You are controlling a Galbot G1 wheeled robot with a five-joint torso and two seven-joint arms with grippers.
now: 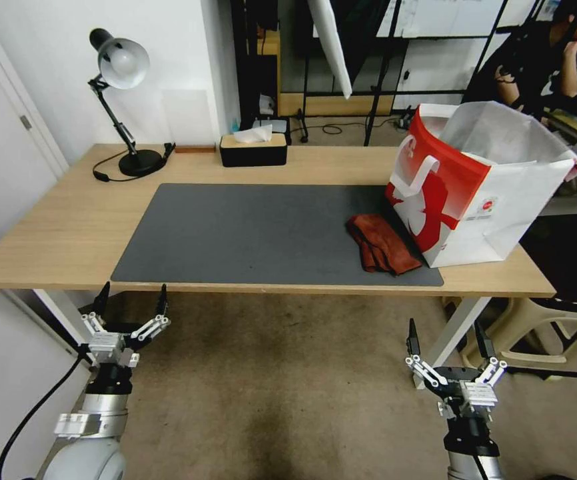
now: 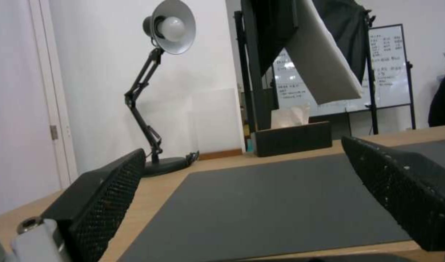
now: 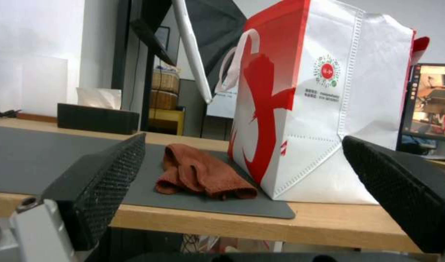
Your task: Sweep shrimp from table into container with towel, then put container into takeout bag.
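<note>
left pincer apart | right pincer apart — both in front of table edge | towel touching takeout bag

Even, diffuse indoor light, fairly bright. The takeout bag casts a soft shadow onto the dark grey mat. Head view bows straight lines near its edges. In both wrist views, close foreground parts are blurred; backgrounds are slightly soft.

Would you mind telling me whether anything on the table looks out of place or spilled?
Nothing looks spilled or damaged. The towel lies loosely crumpled on the dark mat against the upright takeout bag. Both grippers, left and right, are held open in front of the table edge.
</note>
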